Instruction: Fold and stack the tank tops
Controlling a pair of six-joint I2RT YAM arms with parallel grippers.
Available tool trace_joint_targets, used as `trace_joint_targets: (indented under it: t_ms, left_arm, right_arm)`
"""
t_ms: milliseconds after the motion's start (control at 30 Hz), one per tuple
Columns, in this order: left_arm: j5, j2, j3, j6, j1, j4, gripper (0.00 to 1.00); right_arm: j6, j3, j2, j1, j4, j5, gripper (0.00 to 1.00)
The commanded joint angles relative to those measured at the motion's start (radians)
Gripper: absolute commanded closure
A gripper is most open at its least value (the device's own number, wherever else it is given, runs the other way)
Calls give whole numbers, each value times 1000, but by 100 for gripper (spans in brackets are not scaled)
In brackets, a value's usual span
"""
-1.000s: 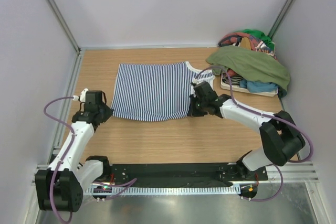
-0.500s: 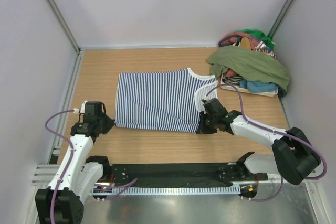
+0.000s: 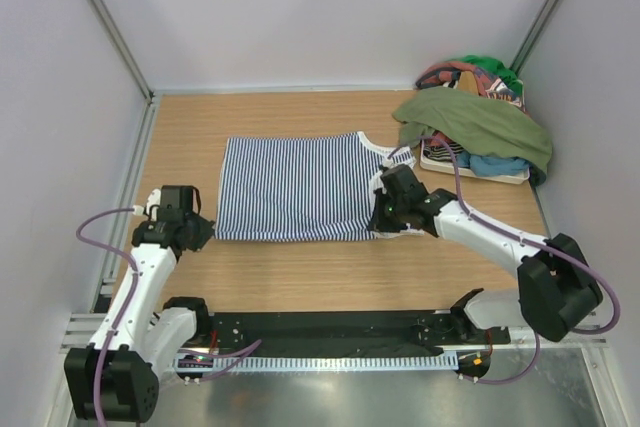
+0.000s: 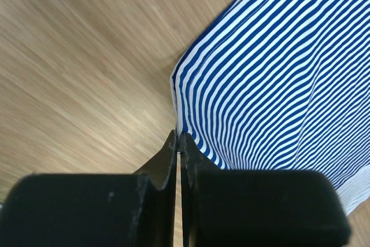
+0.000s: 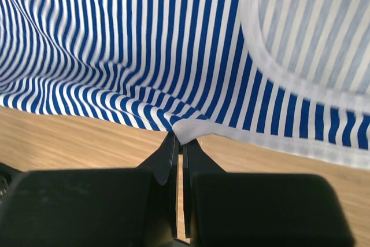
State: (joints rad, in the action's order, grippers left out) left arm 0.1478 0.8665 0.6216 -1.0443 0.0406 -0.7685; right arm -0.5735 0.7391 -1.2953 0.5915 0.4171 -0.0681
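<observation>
Step in hand, as I read it: first fold of the striped tank top [image 3: 295, 187], not started yet, cloth gripped at both near corners

- striped tank top is spread out mid-tabletop [image 3: 330, 272], near edge held up off the table, hem toward the left arm, neck and straps toward the right
- left fingers [image 4: 167, 157] pinched tight on the near hem corner, no gap between them, cloth runs right into the tips
- right fingers [image 5: 167, 154] likewise clamped on the white-trimmed edge at the near strap side, a small fold of trim caught in the tips
- olive tank top [image 3: 480, 122] draped over the pile of clothes [image 3: 470, 77] in the far right corner, well apart from both arms, untouched

Next move, my guess: lift both corners higher together and carry the near edge over to the far edge, or drag to flatten first. Needs the arms in sync so the cloth stays taut and square. Both grips are thin tip pinches, so slip is the risk. Some ripple shows near the right grip, may want smoothing before the crease
</observation>
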Motion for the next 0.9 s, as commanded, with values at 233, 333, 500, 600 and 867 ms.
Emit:
trace_joint_targets:
  t_ms: [233, 333, 500, 600, 867]
  left_arm:
    - [88, 221, 200, -17, -15, 72, 100]
    - [87, 311, 262, -17, -21, 97, 100]
    - [85, 475, 355, -10, -30, 136, 100]
    - [75, 541, 400, -8, -34, 159, 100]
    - [61, 720, 500, -2, -34, 190, 100]
  right_arm:
    - [83, 291, -194, -82, 45, 60, 99]
    - [93, 333, -266, -125, 35, 47, 99]
    - [107, 405, -349, -173, 17, 4, 99]
    - [116, 448, -397, -177, 19, 2, 99]
    - [123, 506, -469, -209, 25, 21, 98]
